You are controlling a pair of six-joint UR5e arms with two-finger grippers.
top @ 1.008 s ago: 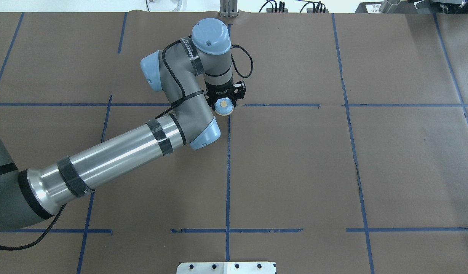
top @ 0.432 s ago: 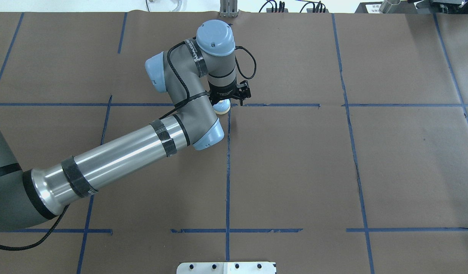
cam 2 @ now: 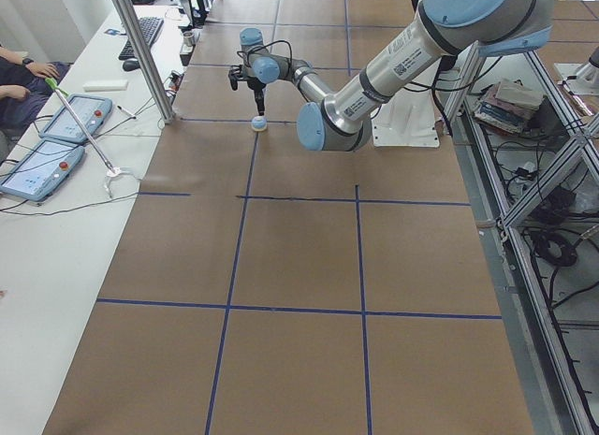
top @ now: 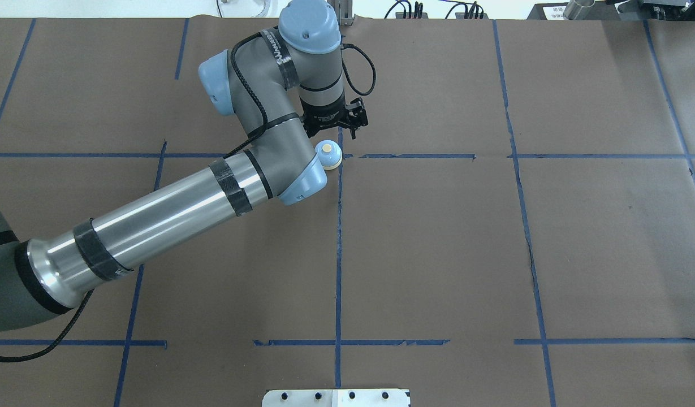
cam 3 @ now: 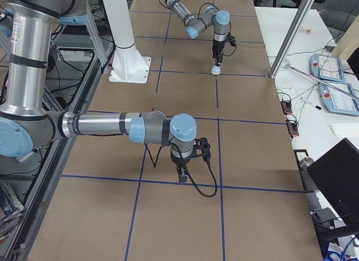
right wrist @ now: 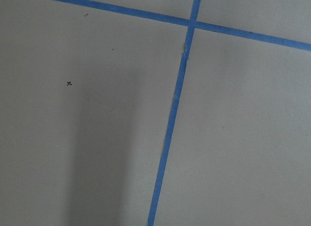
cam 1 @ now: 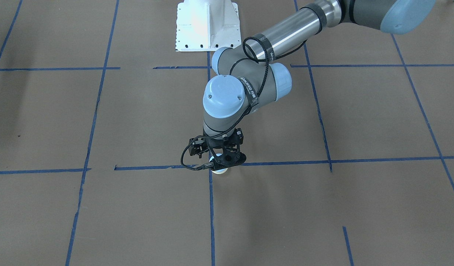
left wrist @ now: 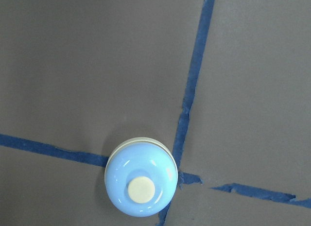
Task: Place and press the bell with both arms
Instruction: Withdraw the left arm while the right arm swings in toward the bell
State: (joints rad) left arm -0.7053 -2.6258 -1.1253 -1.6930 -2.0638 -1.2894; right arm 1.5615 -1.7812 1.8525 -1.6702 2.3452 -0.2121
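The small light-blue bell (top: 328, 154) with a cream button stands free on the brown table where two blue tape lines cross. It fills the lower middle of the left wrist view (left wrist: 141, 176), and in the front-facing view (cam 1: 219, 170) the gripper partly covers it. My left gripper (top: 330, 128) hangs straight above it, open and empty, also seen in the front-facing view (cam 1: 220, 160). My right gripper (cam 3: 183, 172) shows only in the exterior right view, low over bare table far from the bell; I cannot tell whether it is open or shut.
The white bolted pedestal (cam 1: 206, 26) stands at the robot's edge of the table. Blue tape lines (top: 339, 254) divide the brown surface into squares. Operators' tablets (cam 2: 56, 140) lie on the white side table beyond the far edge.
My left gripper set the bell down at the tape crossing, let go of it and rose away from it. The bell now stands uncovered.
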